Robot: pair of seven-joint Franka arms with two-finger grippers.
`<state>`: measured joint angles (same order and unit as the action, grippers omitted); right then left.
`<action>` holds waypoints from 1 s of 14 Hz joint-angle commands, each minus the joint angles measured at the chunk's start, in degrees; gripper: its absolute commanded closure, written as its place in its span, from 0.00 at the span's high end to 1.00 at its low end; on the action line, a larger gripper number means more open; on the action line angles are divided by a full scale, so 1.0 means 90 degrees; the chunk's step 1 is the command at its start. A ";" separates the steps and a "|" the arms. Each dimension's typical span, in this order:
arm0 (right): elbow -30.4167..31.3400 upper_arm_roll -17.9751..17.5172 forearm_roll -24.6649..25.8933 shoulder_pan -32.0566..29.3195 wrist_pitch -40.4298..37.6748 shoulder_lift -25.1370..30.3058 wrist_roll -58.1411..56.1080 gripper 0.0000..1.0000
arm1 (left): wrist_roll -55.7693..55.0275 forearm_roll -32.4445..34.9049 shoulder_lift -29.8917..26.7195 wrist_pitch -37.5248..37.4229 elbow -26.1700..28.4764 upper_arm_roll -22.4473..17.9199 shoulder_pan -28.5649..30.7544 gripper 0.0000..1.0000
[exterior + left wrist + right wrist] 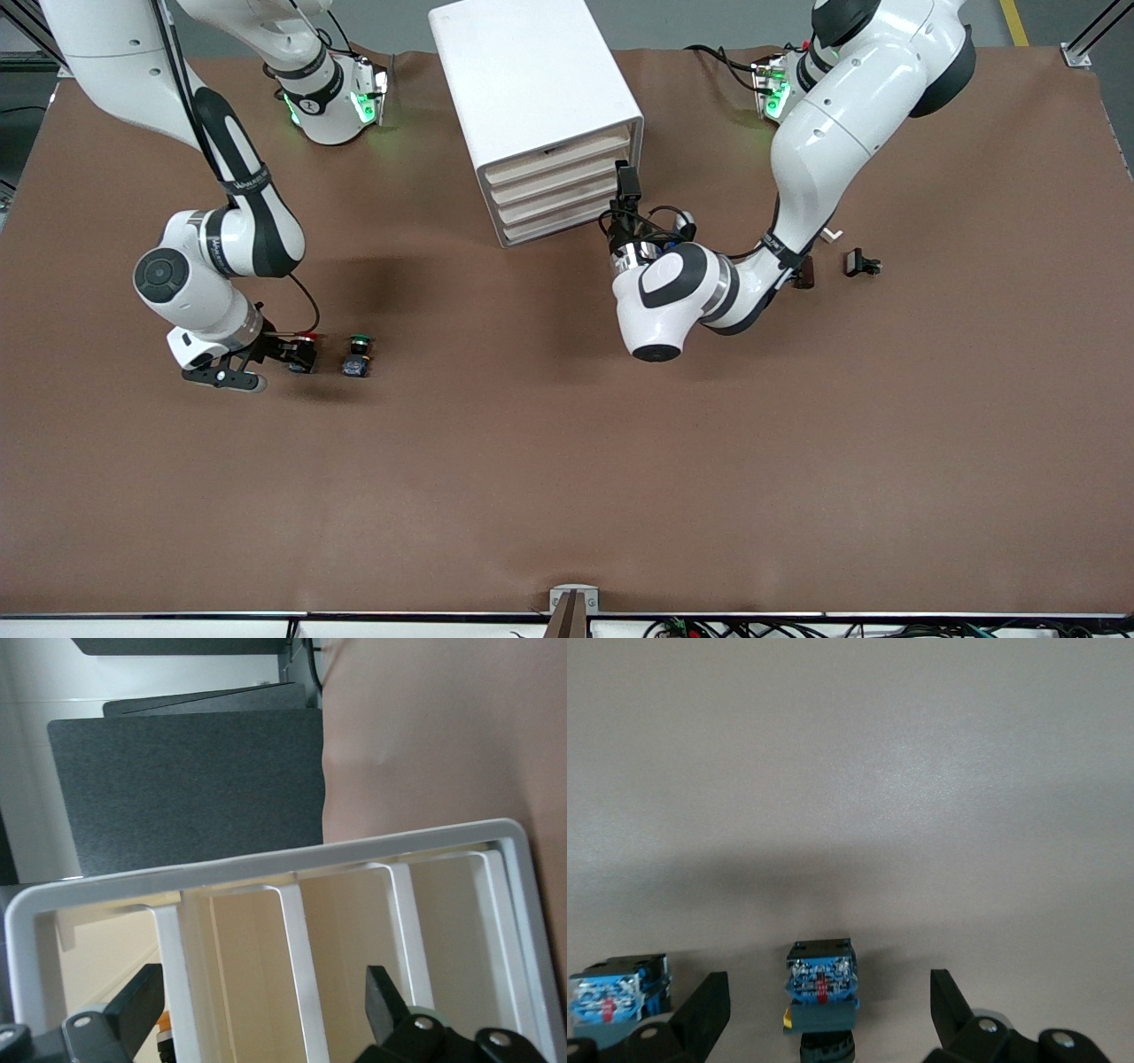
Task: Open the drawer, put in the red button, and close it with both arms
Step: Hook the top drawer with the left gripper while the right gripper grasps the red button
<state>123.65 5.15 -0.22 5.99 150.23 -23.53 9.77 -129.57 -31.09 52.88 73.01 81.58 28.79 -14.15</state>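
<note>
**Red button framed by the spread right gripper; left gripper at the drawer fronts**

The red button [304,352] is seen lying on the brown surface [567,461] toward the right arm's end, directly at the right gripper [282,349]. In the right wrist view, the blue-and-black body of the red button [822,985] is shown between the two spread fingers [702,1012], untouched by either; the gripper is held open around it. In the front view, the button lies at about 3 o'clock of the gripper's wrist.

A green-capped button [358,354] is found just beside the red one, at its 3 o'clock in the front view, apart from it.

The white drawer cabinet [536,106] is placed between the two arm bases, its four drawer fronts all shut. The left gripper [627,188] is held at the drawer fronts' edge, and in the left wrist view its fingers [135,1007] are seen parted, with nothing grasped.

A small black part [860,263] is seen toward the left arm's end of the surface.
</note>
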 commanded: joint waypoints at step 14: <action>-0.0175 -0.0026 -0.0063 0.0038 -0.0003 -0.0481 0.0358 0.62 | -0.0740 -0.0237 0.0414 -0.0173 -0.0188 -0.0064 -0.0546 0.13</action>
<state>122.82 5.08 -0.23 6.00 150.28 -27.37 10.93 -135.05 -31.78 55.89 72.93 81.35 28.55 -17.76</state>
